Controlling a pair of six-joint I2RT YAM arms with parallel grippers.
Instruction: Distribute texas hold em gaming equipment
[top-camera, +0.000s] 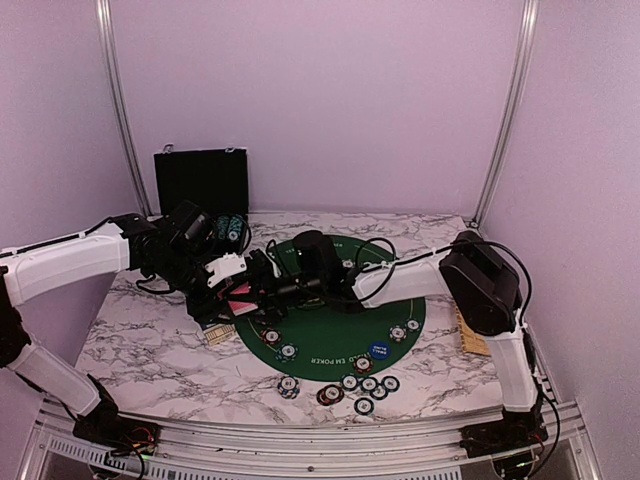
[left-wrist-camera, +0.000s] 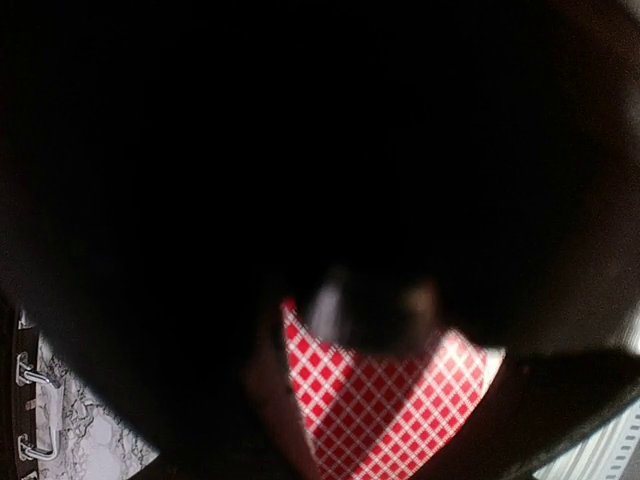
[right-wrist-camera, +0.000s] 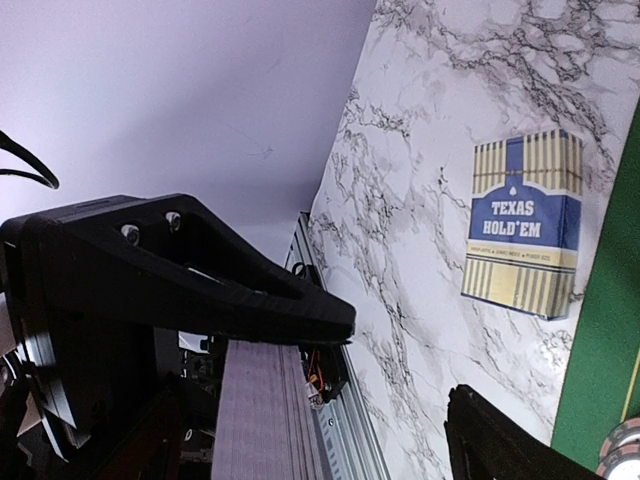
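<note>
The marble table (top-camera: 150, 340) carried a round green mat (top-camera: 330, 345) at its middle. A black case (top-camera: 200, 182) stood open at the rear left corner, with a row of teal chips (top-camera: 230, 228) at its foot.

Both arms reached in over the left part of the mat. The left gripper (top-camera: 236, 290) was pressed together on red-backed cards (top-camera: 241, 298). In the left wrist view the red check back (left-wrist-camera: 390, 400) showed between dark shapes, and whether it was one card or several could not be told. The right gripper (top-camera: 266, 290) hung just beside it, close to the cards. Its fingers (right-wrist-camera: 200, 270) were spread wide with nothing between them, as the right wrist view showed (right-wrist-camera: 400, 365).

A blue and cream card box (top-camera: 215, 332) marked TEXAS HOLD'EM (right-wrist-camera: 525, 220) lay flat on the marble just beside the mat's left edge.

A blue button (top-camera: 378, 350) lay on the near right part of the mat. More chips were scattered there: two near the mat's left side (top-camera: 271, 337), one by the button (top-camera: 362, 364), and two toward its right edge (top-camera: 398, 333). A loose cluster (top-camera: 369, 384) lay along the mat's near edge, some on the marble toward the table's front edge, a dark red one (top-camera: 328, 395) among them.
</note>
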